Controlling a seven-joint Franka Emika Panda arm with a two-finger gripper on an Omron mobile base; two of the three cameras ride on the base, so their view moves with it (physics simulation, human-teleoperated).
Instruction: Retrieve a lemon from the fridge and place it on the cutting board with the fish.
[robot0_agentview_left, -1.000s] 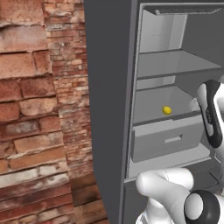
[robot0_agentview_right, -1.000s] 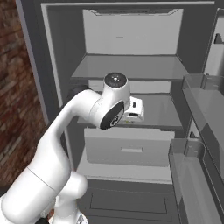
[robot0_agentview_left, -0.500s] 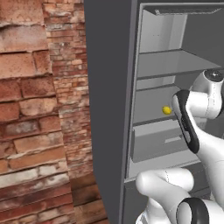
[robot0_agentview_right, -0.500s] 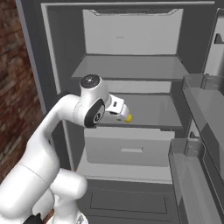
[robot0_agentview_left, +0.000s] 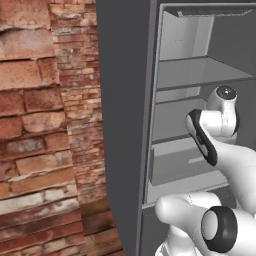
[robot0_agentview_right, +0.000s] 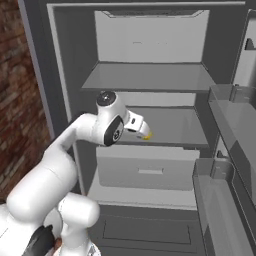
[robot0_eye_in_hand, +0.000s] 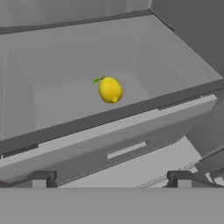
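The fridge (robot0_agentview_right: 65, 60) stands open, showing pale grey shelves. On its middle shelf (robot0_eye_in_hand: 65, 100), just above the inner drawer (robot0_eye_in_hand: 127, 146), lies the small yellow lemon (robot0_eye_in_hand: 110, 89). In the right base view only a sliver of the lemon (robot0_agentview_right: 148, 135) peeks out past my hand. My gripper (robot0_eye_in_hand: 111, 180) is open, its fingertips (robot0_eye_in_hand: 40, 178) wide apart with nothing between them. It hovers in front of the shelf edge, short of the lemon and pointed at it. From the right base, the gripper (robot0_agentview_right: 141, 130) sits at the shelf's front. The cutting board and the fish are out of view.
The fridge's open door with its bins (robot0_agentview_right: 230, 115) juts out on the right. A brick wall (robot0_agentview_left: 45, 125) flanks the fridge's dark side (robot0_agentview_left: 125, 125) on the left. An upper shelf (robot0_agentview_right: 145, 75) lies above my hand, and a lower drawer front (robot0_agentview_right: 145, 230) below.
My arm has swung left across the fridge opening, toward the middle shelf. In the left base view it now covers the lemon. The jaws have stayed open.
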